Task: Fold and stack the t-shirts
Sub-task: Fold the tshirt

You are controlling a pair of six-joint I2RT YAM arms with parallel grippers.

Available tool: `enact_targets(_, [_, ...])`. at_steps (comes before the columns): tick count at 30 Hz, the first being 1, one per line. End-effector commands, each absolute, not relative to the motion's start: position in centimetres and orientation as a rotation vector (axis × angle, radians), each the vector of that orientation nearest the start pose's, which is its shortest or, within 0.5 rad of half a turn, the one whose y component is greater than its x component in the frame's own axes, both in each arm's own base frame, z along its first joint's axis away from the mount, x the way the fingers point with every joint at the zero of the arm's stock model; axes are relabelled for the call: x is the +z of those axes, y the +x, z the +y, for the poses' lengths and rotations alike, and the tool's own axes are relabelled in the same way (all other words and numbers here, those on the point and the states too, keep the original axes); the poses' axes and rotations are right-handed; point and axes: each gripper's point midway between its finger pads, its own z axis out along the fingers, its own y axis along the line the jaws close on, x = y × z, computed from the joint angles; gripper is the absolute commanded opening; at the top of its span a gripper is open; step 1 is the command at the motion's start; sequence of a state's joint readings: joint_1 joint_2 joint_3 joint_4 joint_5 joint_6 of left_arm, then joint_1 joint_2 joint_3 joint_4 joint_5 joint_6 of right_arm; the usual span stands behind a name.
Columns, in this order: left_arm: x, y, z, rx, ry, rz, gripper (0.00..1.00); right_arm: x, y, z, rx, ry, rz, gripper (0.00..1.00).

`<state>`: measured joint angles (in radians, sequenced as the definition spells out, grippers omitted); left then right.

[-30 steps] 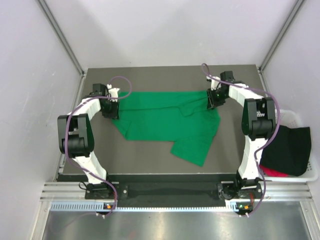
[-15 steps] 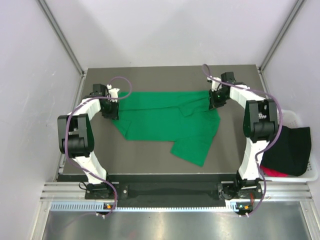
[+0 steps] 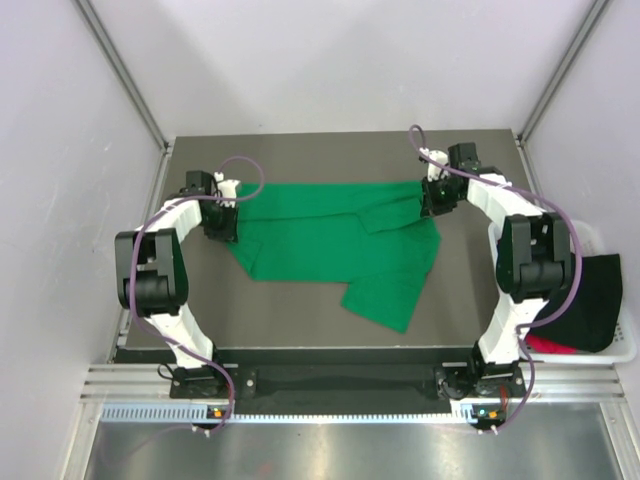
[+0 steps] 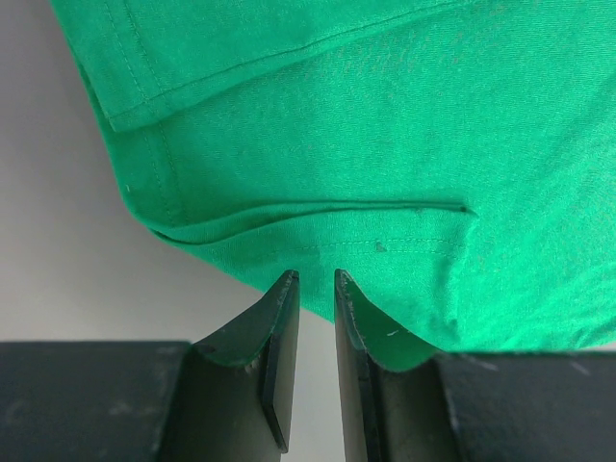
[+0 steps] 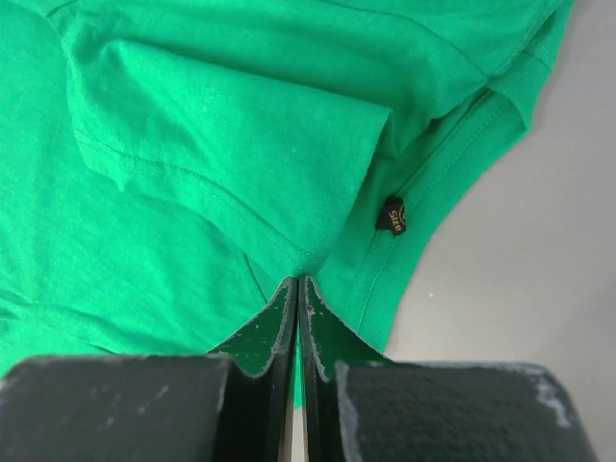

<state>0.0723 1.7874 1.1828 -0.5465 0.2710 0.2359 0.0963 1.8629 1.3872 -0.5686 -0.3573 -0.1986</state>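
Top view, left tool [image 3: 222,225]: sits at the left-hand edge of the green t-shirt [image 3: 340,245]. The shirt lies spread on the bench [image 3: 300,160] and runs from this tool across to the right tool [image 3: 432,203].
Top view, right tool: sits on the shirt's far right corner.
Top view, shirt outline: the far edge runs fairly straight between the two tools. The near edge is ragged, with one flap reaching toward the arm bases on the right tool's side.
Top view, open room: bare bench lies beyond both tools up to the far edge. There is a narrow margin outboard of the left tool, a wider one outboard of the right tool, and a broad bare band on the near side.
Top view, basket [image 3: 626,348]: white, off the bench's right edge, on the near side of the right tool. A black t-shirt [image 3: 595,300] is bunched in it, with a red t-shirt [image 3: 545,345] showing beneath.
Left wrist view, fingers [image 4: 279,356]: a narrow slit apart, with grey bench showing through the slit. The stitched hem reaches the tips, but I cannot tell whether any cloth is pinched.
Left wrist view, surroundings: green cloth with folded hems lies ahead of the tool and to its right, and bare bench to its left.
Right wrist view, fingers [image 5: 269,332]: pressed almost together, with a sliver of green between them, clamped on the green t-shirt.
Right wrist view, surroundings: a hemmed flap lies ahead of the tips. An edge with a black size tag [image 5: 392,215] is ahead and to the right, and bare bench lies further right.
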Motion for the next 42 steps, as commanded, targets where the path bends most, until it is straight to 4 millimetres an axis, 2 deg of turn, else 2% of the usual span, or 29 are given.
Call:
enact_targets(1, [6.0,38.5,-0.9,-0.246,0.317,2.582,0.26,9.8,42.1,10.2,0.442,-0.523,2.46,0.0])
enact_targets(16, [6.1,38.6,-0.9,-0.242,0.315,2.573,0.26,12.5,40.1,10.7,0.465,-0.52,2.408,0.0])
enact_targets(26, [6.3,38.6,-0.7,-0.228,0.317,2.569,0.26,13.0,39.2,10.9,0.474,-0.522,2.397,0.0])
enact_targets(31, [6.3,38.6,-0.7,-0.228,0.313,2.569,0.26,12.7,38.0,11.0,0.488,-0.528,2.392,0.01])
enact_targets(33, [6.3,38.6,-0.7,-0.228,0.313,2.571,0.26,13.0,37.6,11.0,0.494,-0.528,2.389,0.05])
enact_targets(37, [6.2,38.7,-0.5,-0.215,0.316,2.572,0.26,18.3,37.3,11.8,0.511,-0.556,2.234,0.15])
enact_targets(38, [6.0,38.6,-0.5,-0.217,0.318,2.577,0.26,18.8,37.4,11.9,0.509,-0.559,2.219,0.22])
enact_targets(39, [6.1,38.7,-0.5,-0.216,0.318,2.574,0.26,19.0,37.6,12.0,0.504,-0.564,2.208,0.27])
enact_targets(42, [5.9,38.8,-0.7,-0.232,0.307,2.576,0.26,16.8,38.5,11.9,0.498,-0.562,2.253,0.32])
